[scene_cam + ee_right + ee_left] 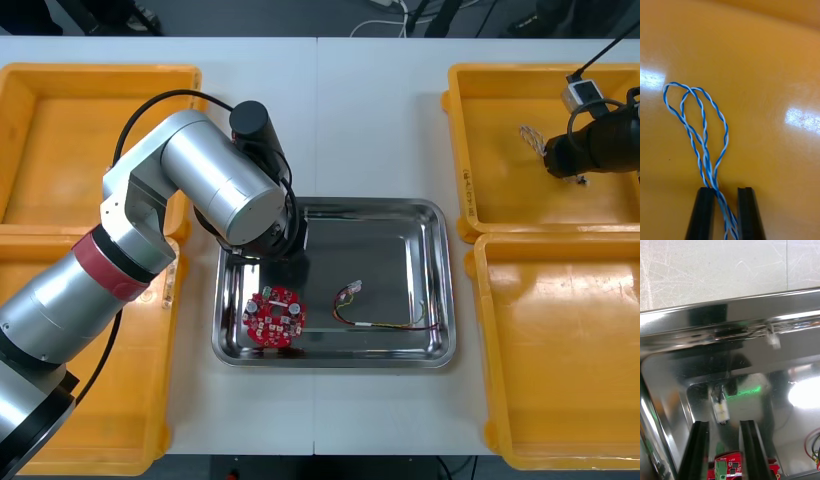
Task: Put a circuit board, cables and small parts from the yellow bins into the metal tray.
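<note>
The right tool [726, 190] sat low in the far right yellow bin [500, 190]. Its fingers were drawn in on the twisted blue and white cable [706, 159], whose strands ran between them while two loops fanned out over the bin floor. The left tool [724, 422] hung over the far left corner of the metal tray [370, 245], fingers apart with nothing between the tips. Likely trouble: the cable looked thin and springy, so a grip on a few strands could let it slide out on the lift. The trailing loops could also catch the bin's rim on the way across, or drape over the tray's edge instead of landing inside. The left arm crowded the tray too, so a right-arm approach could bump it. Counted: four yellow bins on the table [380, 120], two per side; one tray; one round red circuit board [275, 317] and one red and yellow cable [390, 325] already lying in it, apart from each other; one blue and white cable — in the bin.
</note>
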You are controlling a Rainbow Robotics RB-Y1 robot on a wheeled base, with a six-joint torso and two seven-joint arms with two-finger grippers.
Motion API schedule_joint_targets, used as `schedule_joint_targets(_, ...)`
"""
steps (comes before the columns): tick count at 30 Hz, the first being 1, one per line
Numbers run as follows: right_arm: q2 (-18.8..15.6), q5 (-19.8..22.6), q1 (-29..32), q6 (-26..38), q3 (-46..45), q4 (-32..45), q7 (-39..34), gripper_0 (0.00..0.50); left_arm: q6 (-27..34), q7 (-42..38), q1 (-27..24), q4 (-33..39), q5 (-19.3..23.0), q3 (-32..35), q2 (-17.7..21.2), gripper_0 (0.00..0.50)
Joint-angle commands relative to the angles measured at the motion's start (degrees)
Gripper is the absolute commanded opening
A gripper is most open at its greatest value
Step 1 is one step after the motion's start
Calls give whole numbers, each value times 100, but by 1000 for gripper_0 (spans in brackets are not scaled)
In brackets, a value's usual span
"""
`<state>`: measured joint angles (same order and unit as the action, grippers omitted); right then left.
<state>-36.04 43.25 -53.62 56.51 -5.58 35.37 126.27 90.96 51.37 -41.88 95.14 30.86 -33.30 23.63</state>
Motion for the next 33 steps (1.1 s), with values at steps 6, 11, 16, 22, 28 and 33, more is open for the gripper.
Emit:
schedule_joint_targets(6,18,105,53,-44,-75,58,222,0,-149,303,-189,-57,-36,-97,36,500)
schedule_joint_targets(11,18,105,44,-44,-57,75,275,0,-158,295,-198,-48,7,-97,89,500)
schedule_joint_targets(16,9,-54,36,53,-40,401,319,0,-105,312,-216,57,122,78,168,500)
schedule_joint_targets(22,9,-616,36,826,-57,1165,222,0,440,426,-330,294,394,448,370,500)
schedule_joint_targets(28,-26,-730,36,1653,-312,1658,143,0,1003,576,-347,558,667,1089,695,500)
schedule_joint_targets(33,-53,-783,44,2268,-488,2009,99,0,1266,690,-347,602,763,1564,942,500)
